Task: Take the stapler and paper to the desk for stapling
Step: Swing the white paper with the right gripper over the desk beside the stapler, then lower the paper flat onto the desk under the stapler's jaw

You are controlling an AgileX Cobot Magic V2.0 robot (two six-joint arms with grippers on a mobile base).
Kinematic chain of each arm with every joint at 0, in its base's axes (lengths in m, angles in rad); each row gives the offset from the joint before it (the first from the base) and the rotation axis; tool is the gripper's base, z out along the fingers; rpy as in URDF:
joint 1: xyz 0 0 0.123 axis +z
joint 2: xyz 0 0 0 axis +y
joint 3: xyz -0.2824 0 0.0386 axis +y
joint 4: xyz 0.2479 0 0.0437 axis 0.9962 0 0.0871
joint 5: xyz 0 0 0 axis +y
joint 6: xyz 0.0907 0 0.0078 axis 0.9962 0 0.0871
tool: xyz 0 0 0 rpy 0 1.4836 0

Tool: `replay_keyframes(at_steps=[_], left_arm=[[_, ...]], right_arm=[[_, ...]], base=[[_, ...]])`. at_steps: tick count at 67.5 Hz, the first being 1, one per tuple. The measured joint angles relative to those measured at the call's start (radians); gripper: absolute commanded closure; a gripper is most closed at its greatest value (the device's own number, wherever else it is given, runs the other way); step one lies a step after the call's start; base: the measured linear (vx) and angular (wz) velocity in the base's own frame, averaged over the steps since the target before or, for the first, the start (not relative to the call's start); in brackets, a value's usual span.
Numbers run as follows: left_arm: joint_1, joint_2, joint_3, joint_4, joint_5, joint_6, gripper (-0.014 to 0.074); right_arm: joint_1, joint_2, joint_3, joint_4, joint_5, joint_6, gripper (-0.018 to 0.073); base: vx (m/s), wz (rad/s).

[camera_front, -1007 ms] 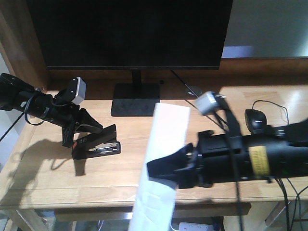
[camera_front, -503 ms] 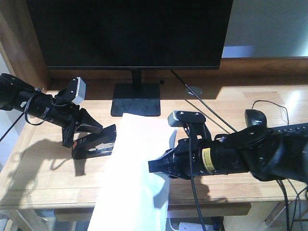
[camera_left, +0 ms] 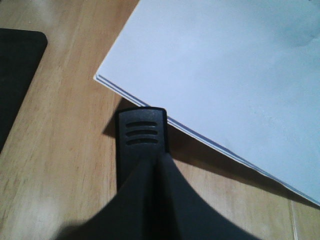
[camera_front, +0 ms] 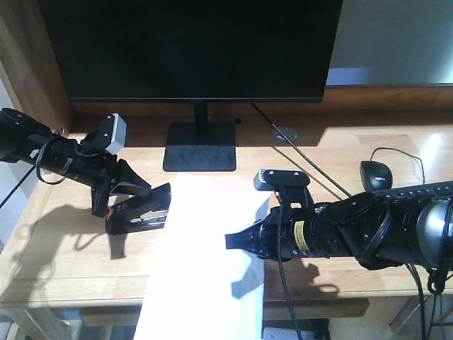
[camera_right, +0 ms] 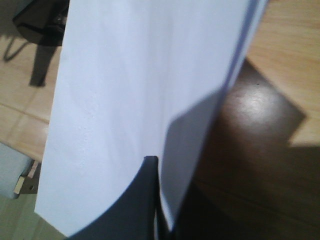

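The black stapler (camera_front: 145, 211) rests on the light-wood desk (camera_front: 64, 248) at the left. My left gripper (camera_front: 141, 193) is shut on it. In the left wrist view the stapler's ribbed tip (camera_left: 141, 132) sticks out past my closed left gripper (camera_left: 157, 161), just short of the paper's edge. The white paper (camera_front: 209, 262) hangs slanted over the desk's front edge, its far corner next to the stapler. My right gripper (camera_front: 231, 241) is shut on its right edge. The right wrist view shows the paper (camera_right: 140, 85) pinched in the right gripper (camera_right: 153, 163). The paper (camera_left: 230, 65) also shows in the left wrist view.
A black monitor (camera_front: 191, 49) on a square base (camera_front: 200, 146) stands at the back. A black mouse (camera_front: 376, 173) with a cable lies at the right. A raised wooden panel (camera_front: 28, 64) bounds the left side. A cable grommet (camera_front: 286, 133) sits behind the right arm.
The right arm has swung the paper from a narrow, edge-on strip to a broad face and carried it left toward the stapler. The left arm and stapler have not moved.
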Motion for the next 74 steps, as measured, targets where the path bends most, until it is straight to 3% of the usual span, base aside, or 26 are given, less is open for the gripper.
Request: replay_keyframes(at_steps=[13, 26, 39, 74], left_arm=[[0.0, 0.0, 0.0, 0.0, 0.0, 0.0, 0.0604], [0.0, 0.0, 0.0, 0.0, 0.0, 0.0, 0.0604], [0.0, 0.0, 0.0, 0.0, 0.0, 0.0, 0.0604], [0.0, 0.0, 0.0, 0.0, 0.0, 0.0, 0.0604]], right_arm=[[-0.003, 0.0, 0.0, 0.003, 0.065, 0.001, 0.0564], [-0.061, 0.0, 0.0, 0.022, 0.067, 0.001, 0.0564], [-0.108, 0.0, -0.001, 0.022, 0.026, 0.001, 0.0564], [-0.116, 0.105, -0.152, 0.006, -0.123, 0.002, 0.0564]], base=[[0.0, 0.0], [0.0, 0.0], [0.0, 0.0], [0.0, 0.0]])
